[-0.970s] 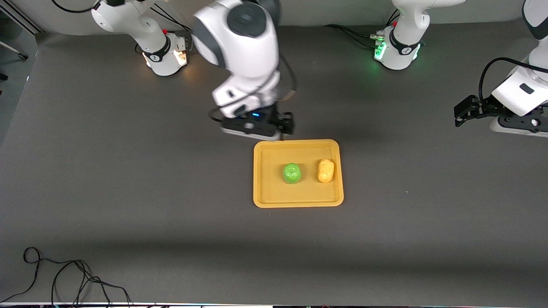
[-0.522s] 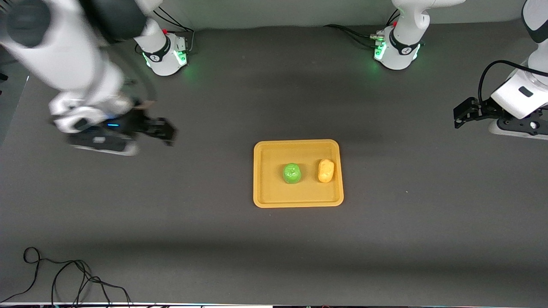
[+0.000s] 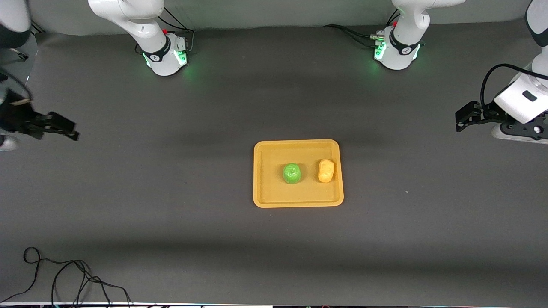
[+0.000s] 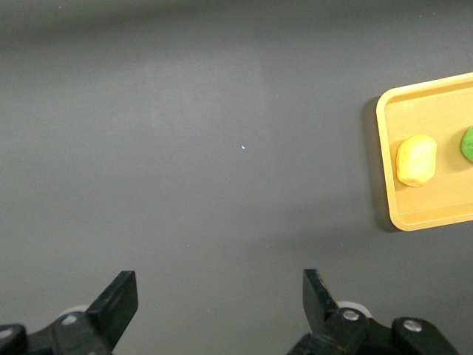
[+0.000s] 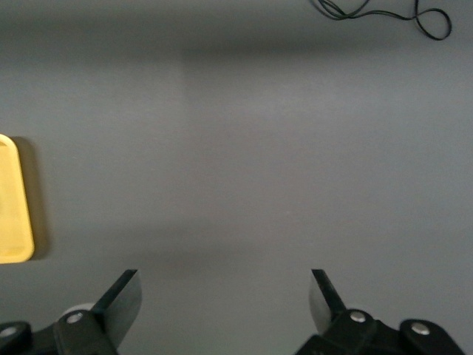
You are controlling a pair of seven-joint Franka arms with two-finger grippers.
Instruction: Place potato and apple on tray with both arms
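Observation:
The orange-yellow tray [image 3: 265, 188] lies at the middle of the table. The green apple [image 3: 292, 173] and the yellow-orange potato [image 3: 326, 170] sit on it side by side, the potato toward the left arm's end. Both show in the left wrist view, potato [image 4: 416, 160] and apple [image 4: 466, 143], on the tray [image 4: 429, 216]. My left gripper [image 3: 462, 115] is open and empty over the bare table at the left arm's end [image 4: 220, 296]. My right gripper [image 3: 64, 128] is open and empty over the bare table at the right arm's end [image 5: 224, 296]. The tray's corner [image 5: 11, 222] shows in the right wrist view.
A black cable [image 3: 64, 278] lies coiled on the table at the near edge toward the right arm's end; it also shows in the right wrist view [image 5: 384, 11]. The two arm bases [image 3: 165, 53] [image 3: 396, 49] stand along the table's edge farthest from the front camera.
My right arm has swung away from the tray's edge out to the right arm's end of the table. The left arm has barely moved. Apple and potato stay on the tray.

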